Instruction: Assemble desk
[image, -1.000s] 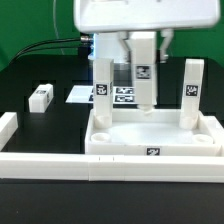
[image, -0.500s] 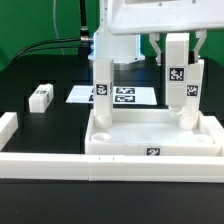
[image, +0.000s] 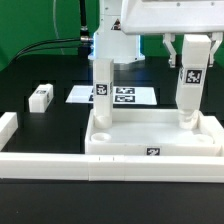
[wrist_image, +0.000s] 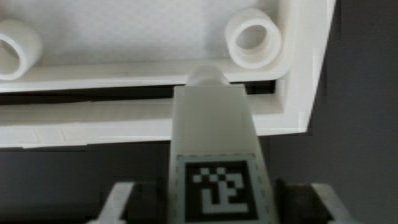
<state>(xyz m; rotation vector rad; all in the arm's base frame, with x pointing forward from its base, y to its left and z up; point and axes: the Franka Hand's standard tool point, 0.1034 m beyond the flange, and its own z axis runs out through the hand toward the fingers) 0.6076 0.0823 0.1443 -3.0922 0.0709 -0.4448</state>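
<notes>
Clenches the fingers (wrist_image: 121, 203) on a short white plastic block leg with a black-and-white square tag (image: 189, 85), holding it upright with its lower end down at the near corner, on the exterior view's right, of the large white rectangular tray-like plastic desk top with raised rim (image: 125, 150). Finds that desk top flat on the black table (image: 50, 125), just behind a long white border rail (image: 60, 168), with two more white tagged legs (image: 102, 90) standing upright at the far corners. Cannot tell seated from merely touching. Seems, in the wrist view, to put the tip beside a round raised socket (wrist_image: 254, 38), not over it. Centre the tip on the socket first, keep the leg vertical, press down slowly, then twist without slackening the grip.
</notes>
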